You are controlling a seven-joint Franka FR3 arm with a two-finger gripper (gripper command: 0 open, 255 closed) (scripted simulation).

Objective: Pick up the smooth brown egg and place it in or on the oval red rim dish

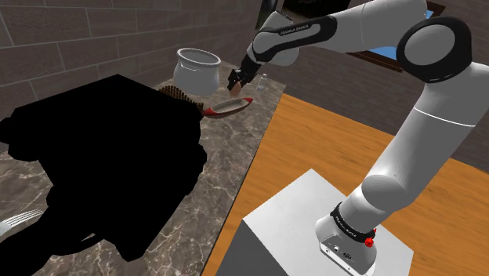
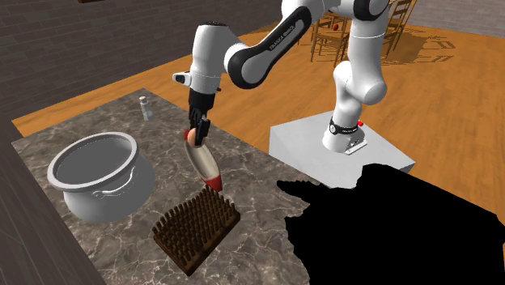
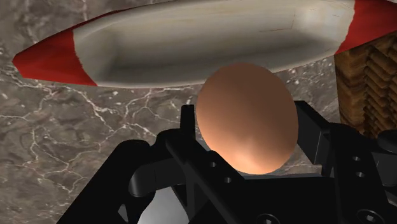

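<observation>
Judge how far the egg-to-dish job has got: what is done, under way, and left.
Done: the brown egg is off the counter, clasped in the claw. Under way: the claw hangs above the red-ended dish. Left: lowering and releasing; the dish lies bare.

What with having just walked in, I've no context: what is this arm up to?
The white arm's black gripper is clasping a brown egg between its fingers. It hangs close above a long oval dish with red ends that lies on the marble counter. The egg is not in the dish yet. A grey pot and a brown bristly block stand nearby, untouched.
</observation>
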